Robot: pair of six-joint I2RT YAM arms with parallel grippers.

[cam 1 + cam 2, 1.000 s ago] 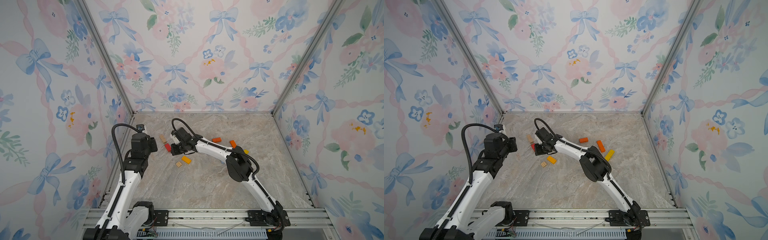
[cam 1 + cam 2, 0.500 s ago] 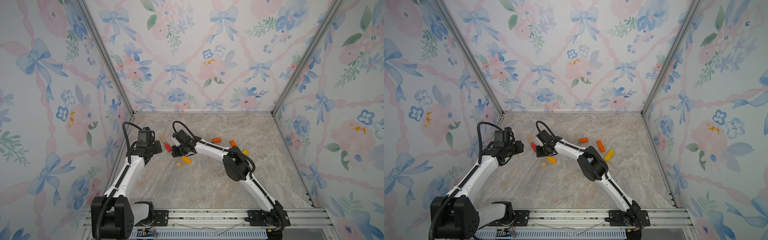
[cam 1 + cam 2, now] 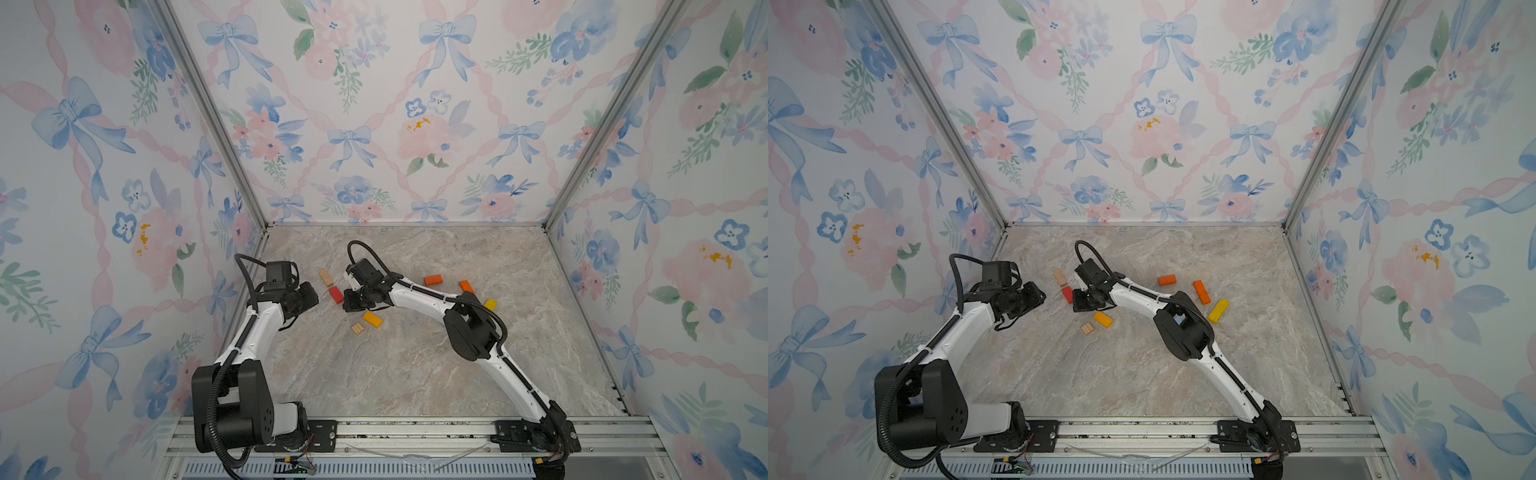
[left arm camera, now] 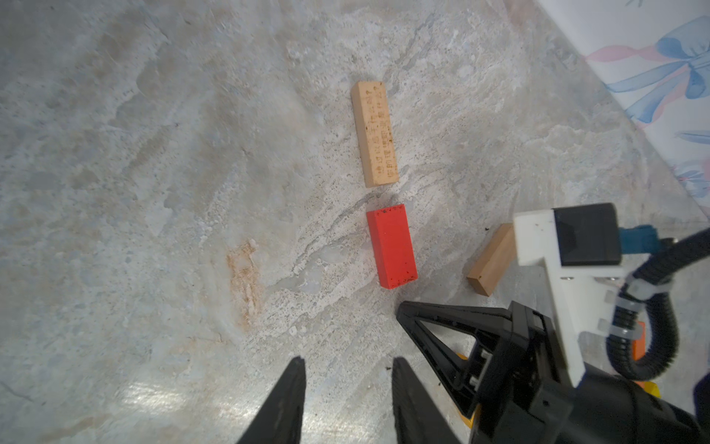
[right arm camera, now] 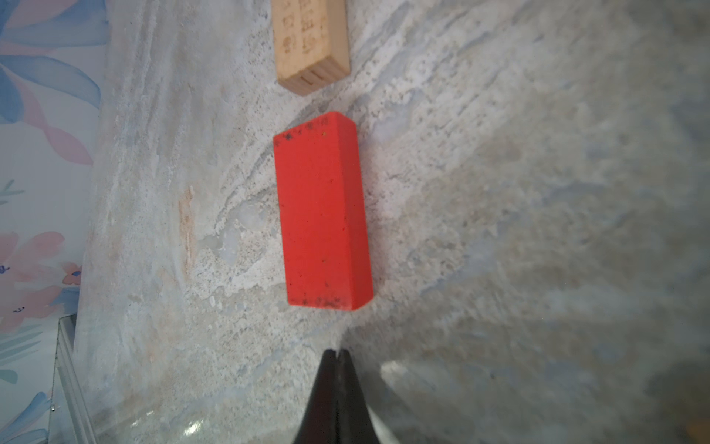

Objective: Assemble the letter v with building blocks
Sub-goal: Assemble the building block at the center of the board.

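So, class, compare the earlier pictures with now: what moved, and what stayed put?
The left end effector has swung down and in toward the red block, jaws apart, holding nothing. The right end effector stays shut beside that block; the other blocks have not moved.

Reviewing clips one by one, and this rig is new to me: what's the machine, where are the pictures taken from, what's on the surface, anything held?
Two robot arms, the left arm and the right arm, stand at a marble-look table with flowered walls. Two pictures look down from overhead; two come from cameras on the wrists. Building blocks lie there: a red block, a printed wooden bar nearby, an orange block and a yellow block farther off. Nothing is held: the left gripper is open, the right gripper shut, its tip pointing at the red block.
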